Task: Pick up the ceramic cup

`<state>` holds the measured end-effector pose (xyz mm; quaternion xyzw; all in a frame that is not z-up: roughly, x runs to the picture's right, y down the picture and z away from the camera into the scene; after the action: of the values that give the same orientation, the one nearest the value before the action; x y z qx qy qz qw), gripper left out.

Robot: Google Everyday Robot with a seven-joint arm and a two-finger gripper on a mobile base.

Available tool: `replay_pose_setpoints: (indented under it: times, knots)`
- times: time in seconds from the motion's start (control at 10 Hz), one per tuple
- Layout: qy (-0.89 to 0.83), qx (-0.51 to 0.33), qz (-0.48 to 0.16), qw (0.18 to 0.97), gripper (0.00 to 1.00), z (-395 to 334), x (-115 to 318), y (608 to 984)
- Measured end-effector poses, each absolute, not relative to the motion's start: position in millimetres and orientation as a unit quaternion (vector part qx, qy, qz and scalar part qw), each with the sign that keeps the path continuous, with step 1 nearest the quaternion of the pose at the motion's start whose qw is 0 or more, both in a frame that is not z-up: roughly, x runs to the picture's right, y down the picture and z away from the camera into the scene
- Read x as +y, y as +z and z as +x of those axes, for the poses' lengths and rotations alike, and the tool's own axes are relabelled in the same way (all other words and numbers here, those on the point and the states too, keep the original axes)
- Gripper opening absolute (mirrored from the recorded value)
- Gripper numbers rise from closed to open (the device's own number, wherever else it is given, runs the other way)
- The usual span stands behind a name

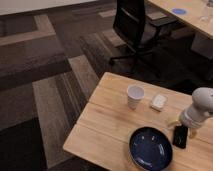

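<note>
The ceramic cup (135, 96), small, plain white and handleless, stands upright on the wooden table (105, 125), near the middle of its far side. My gripper (182, 128) hangs from the white arm (200, 107) at the table's right side. It is to the right of the cup, well apart from it and nearer the front. Its two yellowish fingertips stand apart with nothing between them. A dark flat object (180, 136) lies right under the gripper.
A flat white rectangular block (158, 102) lies just right of the cup. A dark blue round plate (151, 148) sits at the table's front. A black office chair (137, 27) stands behind the table, and another desk (190, 15) is at the far right. Carpet lies to the left.
</note>
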<state>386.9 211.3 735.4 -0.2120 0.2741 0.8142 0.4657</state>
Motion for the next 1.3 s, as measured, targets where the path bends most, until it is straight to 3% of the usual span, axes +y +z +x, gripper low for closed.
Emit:
replay_pose_setpoints:
  times: [0.4, 0.8, 1.1, 1.3]
  knots:
    - [0.807, 0.267, -0.22, 0.479, 0.64, 392, 223, 754]
    - [0.809, 0.314, -0.189, 0.461, 0.02, 389, 197, 742]
    - [0.803, 0.324, -0.168, 0.47, 0.0, 377, 149, 715]
    - [0.806, 0.321, -0.167, 0.469, 0.0, 375, 141, 711]
